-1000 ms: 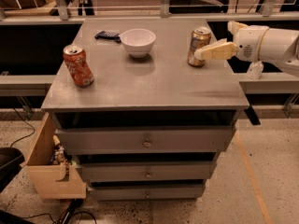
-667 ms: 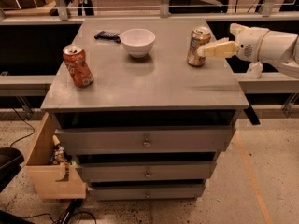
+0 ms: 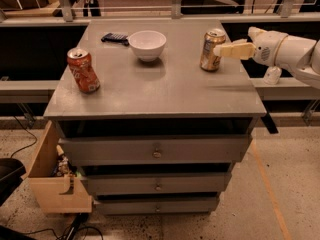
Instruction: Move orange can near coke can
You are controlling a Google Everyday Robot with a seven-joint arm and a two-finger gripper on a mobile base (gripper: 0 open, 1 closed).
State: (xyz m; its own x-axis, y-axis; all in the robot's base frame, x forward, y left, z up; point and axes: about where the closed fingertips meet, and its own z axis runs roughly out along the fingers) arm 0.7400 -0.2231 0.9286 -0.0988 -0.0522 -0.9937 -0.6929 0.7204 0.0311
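On the left of the grey cabinet top (image 3: pixel 150 91), the coke can (image 3: pixel 83 70) is seen standing, red-orange metal with white script that cannot be read. Further back, a flat dark object (image 3: pixel 115 37) is laid beside a smooth, round white bowl (image 3: pixel 147 45). To the right, the orange can (image 3: pixel 212 49) is found upright near the far right edge, bronze-coloured with a silver top, its pale markings illegible. The gripper (image 3: pixel 223 50) is held level at the can's right side, right against it; the can is not clasped.
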